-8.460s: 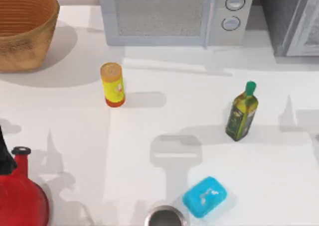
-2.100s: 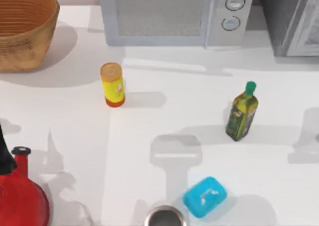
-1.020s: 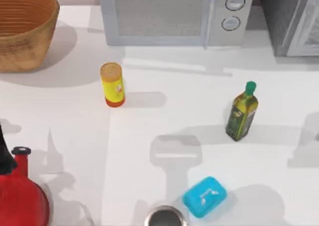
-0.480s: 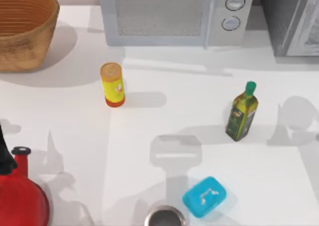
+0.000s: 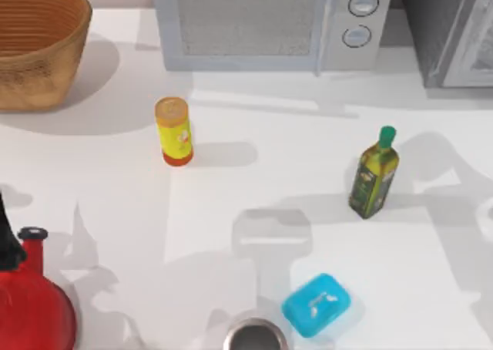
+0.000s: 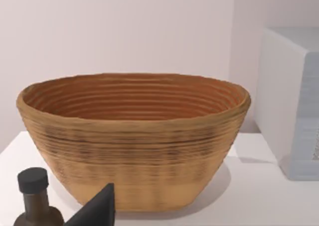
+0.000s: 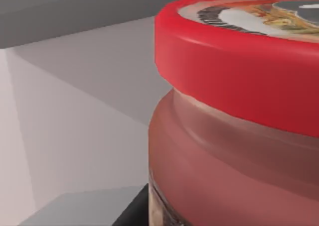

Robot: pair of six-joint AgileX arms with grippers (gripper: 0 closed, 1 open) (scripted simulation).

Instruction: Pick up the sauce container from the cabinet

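Note:
The sauce container [image 7: 234, 136] looms very close in the right wrist view, a stout jar with reddish contents and a wide red lid [image 7: 239, 61] with a printed emblem on top. Grey walls of the cabinet [image 7: 75, 111] surround it. A dark edge of my right gripper [image 7: 133, 210] shows beside the jar's base. From above, the cabinet [image 5: 443, 34] is a dark grey box at the table's back right with a lighter door panel [image 5: 479, 49]. My left gripper [image 6: 97, 211] is parked near the basket [image 6: 134, 136].
A pale microwave [image 5: 269, 22] stands at the back, left of the cabinet. On the table are a yellow canister [image 5: 174, 130], a green oil bottle [image 5: 373, 173], a blue soap bar [image 5: 316, 304], a metal cup [image 5: 253, 338], a red kettle [image 5: 31, 304] and the woven basket [image 5: 38, 42].
The shadows on the table's right side have shifted left toward the oil bottle. The objects on the table have not moved.

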